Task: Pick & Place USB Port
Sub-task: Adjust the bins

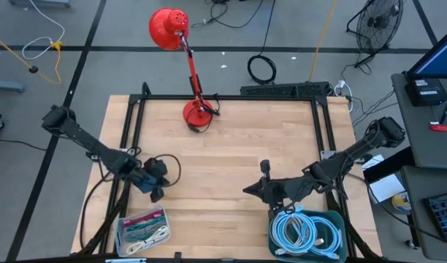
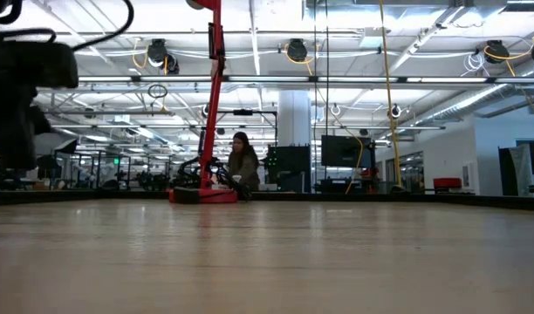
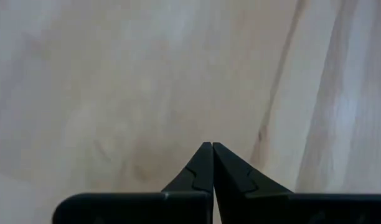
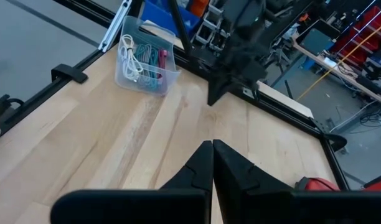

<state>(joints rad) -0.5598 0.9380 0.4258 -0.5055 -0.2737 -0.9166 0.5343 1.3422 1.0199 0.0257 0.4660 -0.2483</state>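
I cannot make out a USB port on its own in any view. A clear bin (image 1: 142, 230) at the table's near left holds coiled cables, and it also shows in the right wrist view (image 4: 144, 62). A teal bin (image 1: 308, 235) at the near right holds pale blue and white cable coils. My left gripper (image 1: 156, 194) hangs over bare wood just beyond the clear bin; its fingers (image 3: 212, 146) are shut with nothing between them. My right gripper (image 1: 247, 190) is raised near the table's middle, beside the teal bin. It is shut (image 4: 212, 144) and empty, and it points toward the left arm (image 4: 240, 50).
A red desk lamp stands on its base (image 1: 197, 113) at the far middle, its post (image 2: 213, 96) rising in the low view. A black frame (image 1: 231, 97) rims the table. Bare wood (image 1: 223, 157) lies between the arms. A person (image 2: 243, 170) sits far behind the table.
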